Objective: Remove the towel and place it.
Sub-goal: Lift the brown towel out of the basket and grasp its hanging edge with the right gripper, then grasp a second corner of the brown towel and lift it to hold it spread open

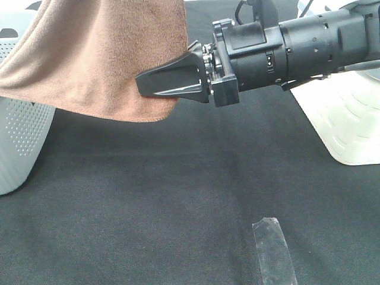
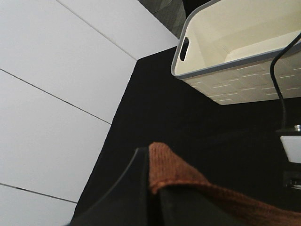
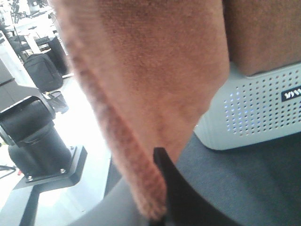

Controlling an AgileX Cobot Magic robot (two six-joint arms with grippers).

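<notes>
Grips the soft, light, floppy towel [image 1: 101,59] by its hem with left end effector [image 2: 150,181] and right end effector [image 1: 142,83], both clamped on it, hung above the black surface [image 1: 148,208] by the perforated basket [image 1: 18,148]; probably sags wherever unheld.

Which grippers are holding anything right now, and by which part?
Both hold the towel. The right gripper is shut on its hemmed edge, low on the hanging part. The left gripper is shut on a hemmed corner.
</notes>
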